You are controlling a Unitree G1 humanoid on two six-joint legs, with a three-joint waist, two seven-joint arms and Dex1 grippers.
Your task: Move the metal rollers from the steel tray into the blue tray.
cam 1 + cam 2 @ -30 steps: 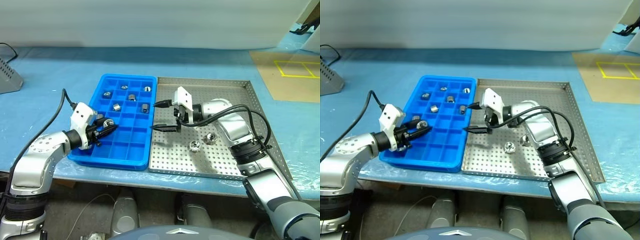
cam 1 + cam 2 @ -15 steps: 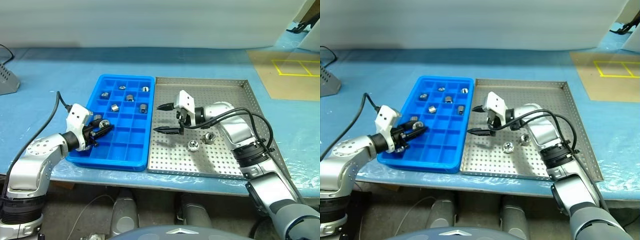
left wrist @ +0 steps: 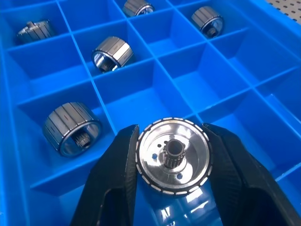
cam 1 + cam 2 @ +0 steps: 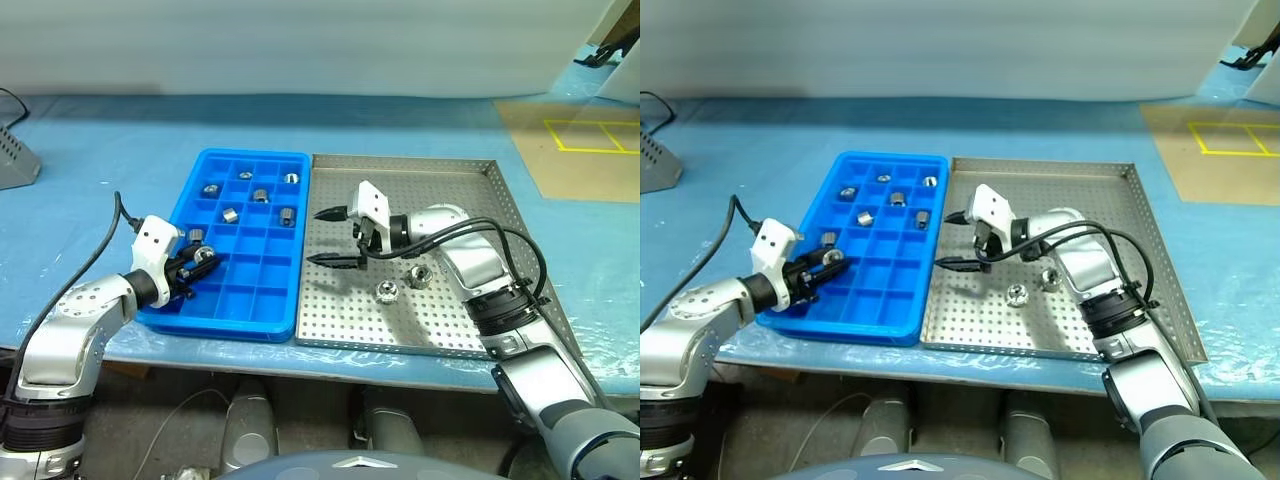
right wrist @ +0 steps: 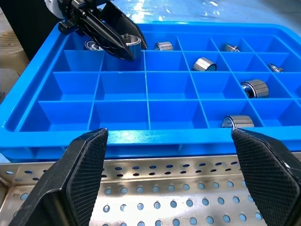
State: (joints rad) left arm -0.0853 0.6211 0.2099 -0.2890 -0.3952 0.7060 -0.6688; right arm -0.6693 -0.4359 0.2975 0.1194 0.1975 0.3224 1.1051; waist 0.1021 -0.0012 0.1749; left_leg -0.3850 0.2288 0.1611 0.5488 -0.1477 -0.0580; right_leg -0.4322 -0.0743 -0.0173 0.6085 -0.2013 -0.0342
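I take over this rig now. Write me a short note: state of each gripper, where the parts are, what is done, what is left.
Left gripper: shut on a roller, held over the blue tray, near corner.
Right gripper: open, empty, over the steel tray beside the blue tray.
Done: seven rollers sit in blue compartments.
Left: drop the held roller, then move two rollers from the steel tray.

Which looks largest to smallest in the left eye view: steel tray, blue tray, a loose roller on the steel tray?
1. steel tray
2. blue tray
3. loose roller, far smaller; the second loose roller beside it looks about the same size.
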